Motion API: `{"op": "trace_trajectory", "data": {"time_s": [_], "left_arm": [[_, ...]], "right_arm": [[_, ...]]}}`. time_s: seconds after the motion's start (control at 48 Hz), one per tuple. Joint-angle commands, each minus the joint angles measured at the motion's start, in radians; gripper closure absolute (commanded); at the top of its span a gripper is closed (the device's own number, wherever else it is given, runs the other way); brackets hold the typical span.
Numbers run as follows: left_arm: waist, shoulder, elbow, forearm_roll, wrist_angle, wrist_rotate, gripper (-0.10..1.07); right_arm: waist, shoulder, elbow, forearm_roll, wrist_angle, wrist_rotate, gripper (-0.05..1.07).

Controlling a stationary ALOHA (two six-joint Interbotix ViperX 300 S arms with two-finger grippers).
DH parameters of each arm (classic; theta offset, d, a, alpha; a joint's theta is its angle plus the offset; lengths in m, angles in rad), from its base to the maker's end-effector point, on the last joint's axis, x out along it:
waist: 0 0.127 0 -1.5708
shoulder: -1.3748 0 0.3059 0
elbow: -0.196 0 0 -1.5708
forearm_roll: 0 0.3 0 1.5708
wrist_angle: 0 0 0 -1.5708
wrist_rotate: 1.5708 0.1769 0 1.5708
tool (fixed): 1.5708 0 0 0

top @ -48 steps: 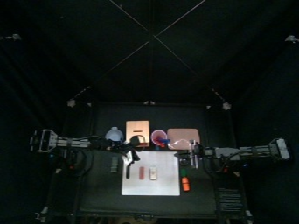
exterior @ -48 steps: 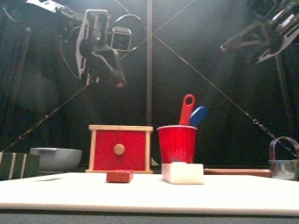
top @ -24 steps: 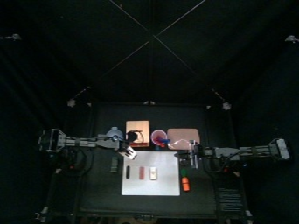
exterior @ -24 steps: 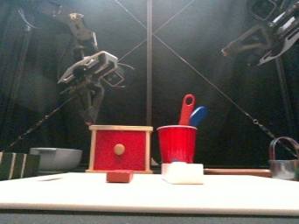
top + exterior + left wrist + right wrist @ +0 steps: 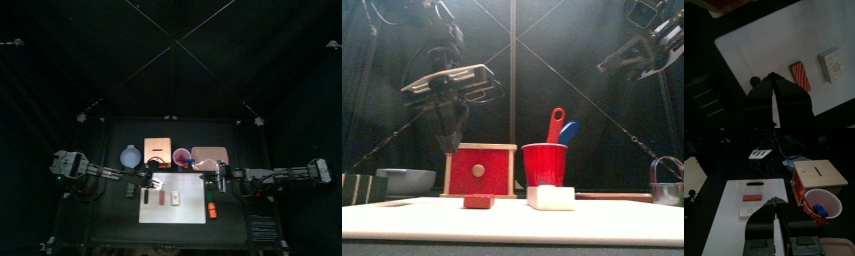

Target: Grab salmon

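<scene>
The salmon (image 5: pixel 800 76) is a red-orange striped slice lying on the white cutting board (image 5: pixel 764 45), next to a white rice block (image 5: pixel 835 64). It also shows in the right wrist view (image 5: pixel 753 197) and in the front view (image 5: pixel 477 201), left of the rice block (image 5: pixel 551 197). My left gripper (image 5: pixel 771 76) hovers above the board's left part, shut and empty, a short way from the salmon. My right gripper (image 5: pixel 774 201) hangs high at the board's right side, shut and empty.
A red wooden box (image 5: pixel 480 170) and a red cup (image 5: pixel 545 163) with utensils stand behind the board. A grey bowl (image 5: pixel 406 180) and a dark rack (image 5: pixel 358 188) are at the left, a metal mug (image 5: pixel 667 185) at the right. An orange object (image 5: pixel 211 210) lies at the board's right edge.
My left gripper has come down above the board's left part. The right arm has not moved.
</scene>
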Motion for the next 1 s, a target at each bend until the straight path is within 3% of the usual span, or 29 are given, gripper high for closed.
{"op": "trace_trajectory", "data": {"time_s": [0.0,0.229,0.479,0.771,0.979], "left_arm": [[-0.005,0.023,-0.063,-0.008,0.002,-0.005,0.56],[-0.021,0.098,-0.138,-0.057,0.011,-0.026,0.36],[-0.067,0.153,-0.190,-0.055,0.074,-0.164,0.12],[-0.127,0.204,-0.219,-0.021,0.081,-0.336,0.10],[-0.124,0.235,-0.235,-0.012,0.083,-0.353,0.11]], "right_arm": [[-0.005,0.005,-0.009,0.002,-0.005,0.002,1.01],[-0.006,0.005,-0.008,0.002,0.008,0.000,1.01],[-0.020,0.005,-0.008,-0.005,0.028,0.000,1.01],[-0.034,0.005,-0.008,-0.005,0.029,0.000,1.01],[-0.034,0.005,-0.008,0.000,0.029,0.000,1.01]]}}
